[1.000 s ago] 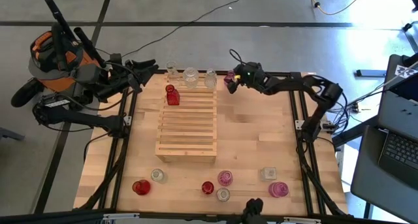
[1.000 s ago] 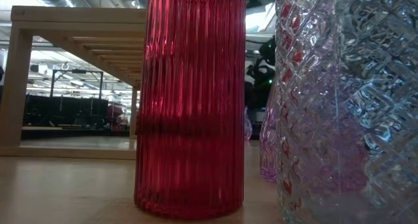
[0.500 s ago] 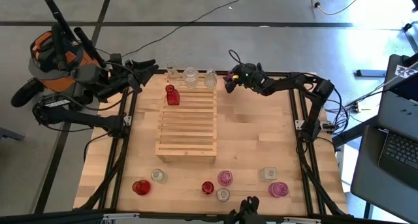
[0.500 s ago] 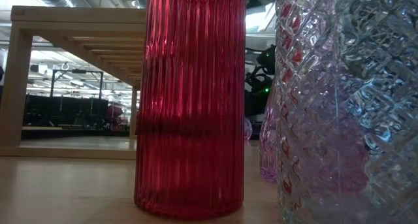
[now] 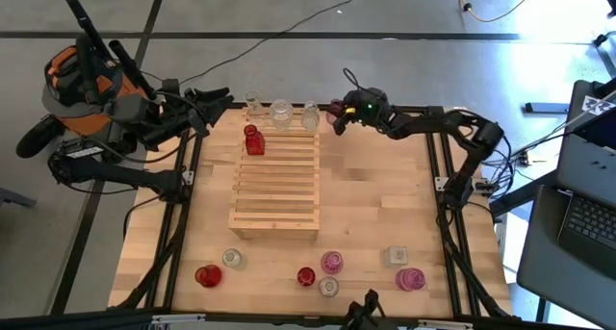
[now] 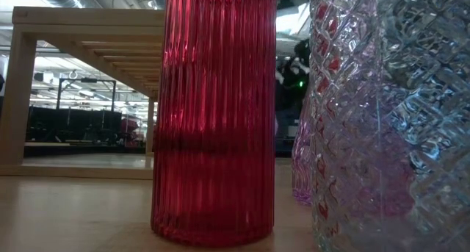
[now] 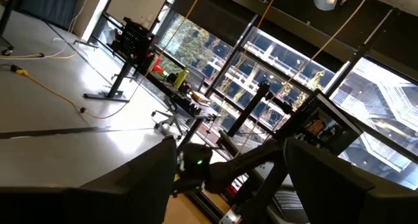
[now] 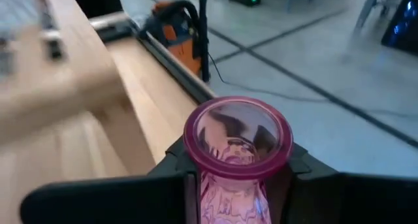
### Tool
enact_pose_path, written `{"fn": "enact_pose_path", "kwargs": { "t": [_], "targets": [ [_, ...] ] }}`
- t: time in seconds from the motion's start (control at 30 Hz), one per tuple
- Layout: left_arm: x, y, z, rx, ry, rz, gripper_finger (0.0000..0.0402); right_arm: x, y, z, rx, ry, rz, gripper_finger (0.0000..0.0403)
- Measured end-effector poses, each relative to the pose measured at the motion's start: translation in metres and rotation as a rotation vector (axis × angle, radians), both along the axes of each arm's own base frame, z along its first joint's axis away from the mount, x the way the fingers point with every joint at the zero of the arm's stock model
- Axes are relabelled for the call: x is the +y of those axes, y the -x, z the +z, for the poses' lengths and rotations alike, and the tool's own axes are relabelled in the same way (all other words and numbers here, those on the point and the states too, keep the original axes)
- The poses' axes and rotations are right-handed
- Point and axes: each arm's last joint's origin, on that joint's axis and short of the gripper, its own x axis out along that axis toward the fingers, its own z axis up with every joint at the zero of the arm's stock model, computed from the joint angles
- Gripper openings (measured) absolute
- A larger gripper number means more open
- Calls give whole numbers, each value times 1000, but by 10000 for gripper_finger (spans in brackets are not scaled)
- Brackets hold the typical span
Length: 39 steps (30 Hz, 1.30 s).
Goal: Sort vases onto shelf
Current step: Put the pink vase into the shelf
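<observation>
Pink vase [image 8: 236,152] clamped in right hand [image 5: 336,115], carried nearer shelf [image 5: 277,186] at 1 o'clock corner; placement pending. Left hand: part open, empty.

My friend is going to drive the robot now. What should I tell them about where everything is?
Right pincer: shut on a pink vase, held at the far end of the table, just right of the shelf.
Left pincer: parked off the table's far-left corner; it is part open.
Done: one red vase and three clear vases stand at the shelf's far end.
Left: set down the pink vase, then fetch the seven vases along the near edge, red, pink and clear.
</observation>
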Motion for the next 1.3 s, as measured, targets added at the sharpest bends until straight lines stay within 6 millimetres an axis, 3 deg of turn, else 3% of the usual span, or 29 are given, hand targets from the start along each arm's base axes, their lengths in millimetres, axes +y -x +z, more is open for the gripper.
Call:
{"fn": "enact_pose_path", "kwargs": {
  "t": [0.37, 0.6, 0.93, 1.2, 1.3],
  "targets": [
    [0, 0, 0, 0, 0, 0, 275, 35, 46, 121, -215, 309, 3, 77],
    [0, 0, 0, 0, 0, 0, 275, 89, 59, 170, -432, 349, 172, 77],
    [0, 0, 0, 0, 0, 0, 275, 171, 21, 171, -608, 259, 530, 77],
    [0, 0, 0, 0, 0, 0, 275, 203, -27, 143, -639, 222, 687, 100],
    [0, 0, 0, 0, 0, 0, 275, 210, -52, 140, -606, 220, 688, 86]
  ]
}}
